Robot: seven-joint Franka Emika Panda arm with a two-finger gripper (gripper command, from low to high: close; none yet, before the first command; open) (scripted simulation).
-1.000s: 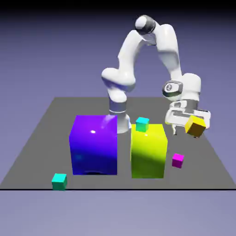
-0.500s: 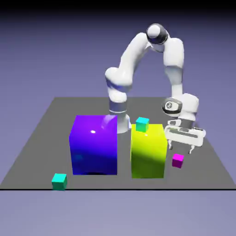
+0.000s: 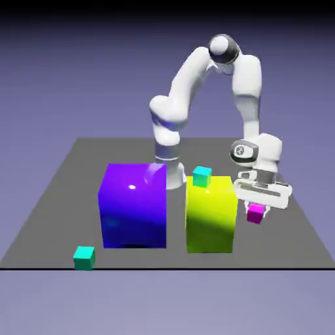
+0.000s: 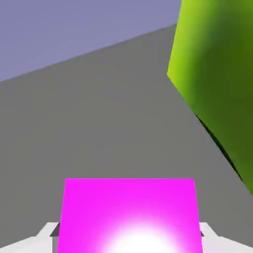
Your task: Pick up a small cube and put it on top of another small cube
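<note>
The small cube, bright magenta, hangs just above the table at the exterior view's right, beside the big yellow block. My gripper comes down on it from above and is shut on it. In the hand view the magenta cube fills the bottom middle, with a grey fingertip showing on each side. The other small cube, light cyan, sits on the yellow block's top near its back left corner, apart from the gripper.
A big blue block stands left of the yellow one with a narrow gap between them. A small greener teal cube lies near the table's front left edge. In the hand view the yellow block looms at the right.
The hand came down over the magenta cube, closed on it and raised it a little off the table. A small orange cube seen by the hand a second ago no longer shows.
</note>
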